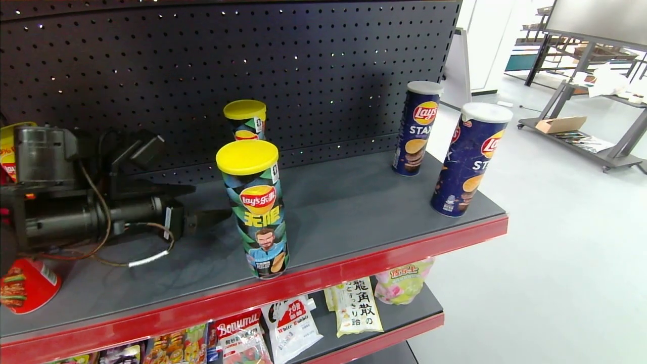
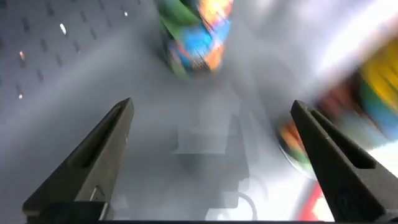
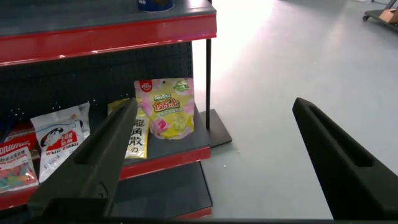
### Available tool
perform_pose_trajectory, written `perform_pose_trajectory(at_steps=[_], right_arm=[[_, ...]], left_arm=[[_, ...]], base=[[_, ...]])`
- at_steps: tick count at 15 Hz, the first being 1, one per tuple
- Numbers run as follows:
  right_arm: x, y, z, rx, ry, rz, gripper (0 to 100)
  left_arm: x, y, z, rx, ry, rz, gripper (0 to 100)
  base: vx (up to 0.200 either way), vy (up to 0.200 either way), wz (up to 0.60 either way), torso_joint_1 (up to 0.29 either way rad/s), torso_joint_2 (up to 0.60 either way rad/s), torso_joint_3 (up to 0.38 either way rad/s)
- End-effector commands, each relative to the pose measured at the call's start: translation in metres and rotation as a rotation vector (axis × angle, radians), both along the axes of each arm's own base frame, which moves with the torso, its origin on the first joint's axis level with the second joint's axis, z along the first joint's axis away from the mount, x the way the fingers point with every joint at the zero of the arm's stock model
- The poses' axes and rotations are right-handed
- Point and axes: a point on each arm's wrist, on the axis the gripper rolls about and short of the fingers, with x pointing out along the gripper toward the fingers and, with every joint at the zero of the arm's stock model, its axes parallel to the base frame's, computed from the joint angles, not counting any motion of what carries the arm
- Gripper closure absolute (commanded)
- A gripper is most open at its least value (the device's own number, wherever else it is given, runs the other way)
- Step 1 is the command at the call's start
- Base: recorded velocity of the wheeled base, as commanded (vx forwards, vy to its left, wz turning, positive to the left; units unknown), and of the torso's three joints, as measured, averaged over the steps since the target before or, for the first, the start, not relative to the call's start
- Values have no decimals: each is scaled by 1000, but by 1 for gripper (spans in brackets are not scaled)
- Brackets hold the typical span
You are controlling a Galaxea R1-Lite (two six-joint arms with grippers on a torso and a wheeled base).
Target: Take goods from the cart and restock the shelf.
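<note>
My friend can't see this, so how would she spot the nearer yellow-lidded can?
On the upper grey shelf with the red front edge, two yellow-lidded cans stand one behind the other. Yours is the front can, by the edge; the blue cans further right have white lids.

Setting: shop display within an open hall. You face a grey metal shelf with red front edge (image 1: 343, 207), a black perforated back panel (image 1: 202, 60), tall printed crisp canisters (image 1: 255, 207), and bagged sweets (image 1: 354, 306) on the tier below. Beside it: pale smooth floor (image 1: 530, 278), wheeled metal-framed tables (image 1: 596, 151).
</note>
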Motion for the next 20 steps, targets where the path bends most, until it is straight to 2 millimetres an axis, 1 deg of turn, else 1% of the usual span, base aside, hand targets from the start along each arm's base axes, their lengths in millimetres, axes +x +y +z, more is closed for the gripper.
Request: perform_pose_trajectory(at_steps=[1,2,3,4,5,6,7,8,9,10,11,13,14,15,18,20], right_arm=[[0,0,0,0,-2,1,0],[0,0,0,0,-2,1,0],[0,0,0,0,-2,1,0],[0,0,0,0,0,1,0],[0,0,0,0,0,1,0],[0,0,0,0,0,1,0],[0,0,0,0,0,1,0],[0,0,0,0,0,1,0],[0,0,0,0,0,1,0],[0,0,0,0,0,1,0],[0,0,0,0,0,1,0],[0,0,0,0,0,1,0],[0,0,0,0,-2,1,0],[0,0,0,0,0,1,0],[0,0,0,-3,-2,6,0],[0,0,0,-5,-2,6,0]], left_arm=[[-63,9,1,-6,-35,2,0],[-91,14,-2,-6,-38,18,0],[-91,14,-2,-6,-38,18,0],[-138,22,2,-45,-106,51,0],[-149,24,4,-75,-131,68,0],[-174,27,7,-131,-196,114,0],[-195,33,4,-106,-286,268,0],[-210,38,3,-77,-365,433,0],[-224,41,1,-69,-430,551,0],[-237,44,-6,-56,-457,653,0],[-250,46,-18,-43,-453,709,0],[-275,47,-45,-32,-435,691,0],[-285,47,-56,-30,-430,664,0],[-287,48,-62,-19,-405,669,0],[-287,47,-63,-15,-394,653,0],[-286,47,-64,-13,-390,652,0]], base=[[0,0,0,0,0,0],[0,0,0,0,0,0],[0,0,0,0,0,0],[0,0,0,0,0,0],[0,0,0,0,0,0],[0,0,0,0,0,0],[0,0,0,0,0,0],[0,0,0,0,0,0],[0,0,0,0,0,0],[0,0,0,0,0,0],[0,0,0,0,0,0],[0,0,0,0,0,0],[0,0,0,0,0,0],[0,0,0,0,0,0],[0,0,0,0,0,0],[0,0,600,5,5,0]])
